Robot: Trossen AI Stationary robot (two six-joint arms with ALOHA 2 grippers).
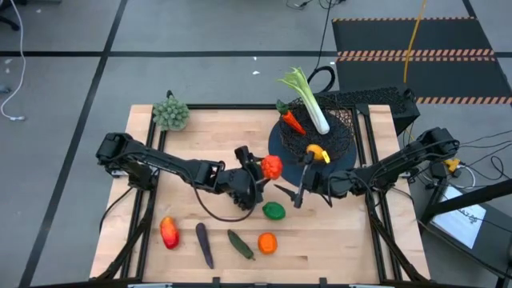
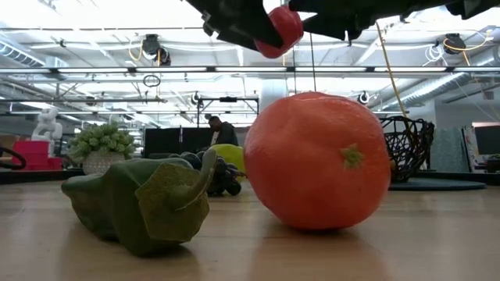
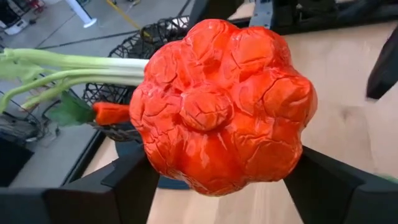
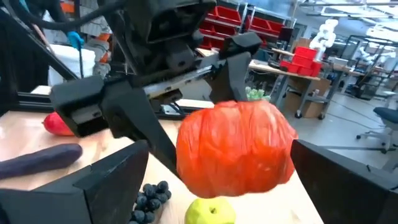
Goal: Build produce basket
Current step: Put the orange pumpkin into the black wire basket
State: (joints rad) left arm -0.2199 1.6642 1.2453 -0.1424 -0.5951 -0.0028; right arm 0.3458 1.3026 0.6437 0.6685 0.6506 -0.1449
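My left gripper (image 1: 260, 170) is shut on a red tomato (image 1: 272, 166), held above the table's middle; the tomato also shows at the top of the low view (image 2: 281, 27). My right gripper (image 1: 294, 184) is open and faces the tomato (image 4: 236, 149) from the right, with one finger on each side of it in the right wrist view. The black wire basket (image 1: 340, 140) stands at the far side, just right of centre, and holds a leek (image 1: 308, 100), a carrot (image 1: 292, 122) and a lemon (image 1: 318, 152). My left gripper pinches the tomato by two opposite sides (image 3: 149, 162) between its two fingers (image 3: 124, 186). The fingers come roughly level from the table's left. The tomato's lobed end faces the wrist camera. It is lifted clear of the table.
On the near part of the table lie a green apple (image 1: 274, 210), an orange (image 1: 267, 242), a green pepper (image 1: 240, 244), an eggplant (image 1: 204, 244) and a red pepper (image 1: 169, 232). Dark grapes (image 4: 149, 196) lie under the grippers. A grey-green bushy clump (image 1: 170, 114) stands at the far left.
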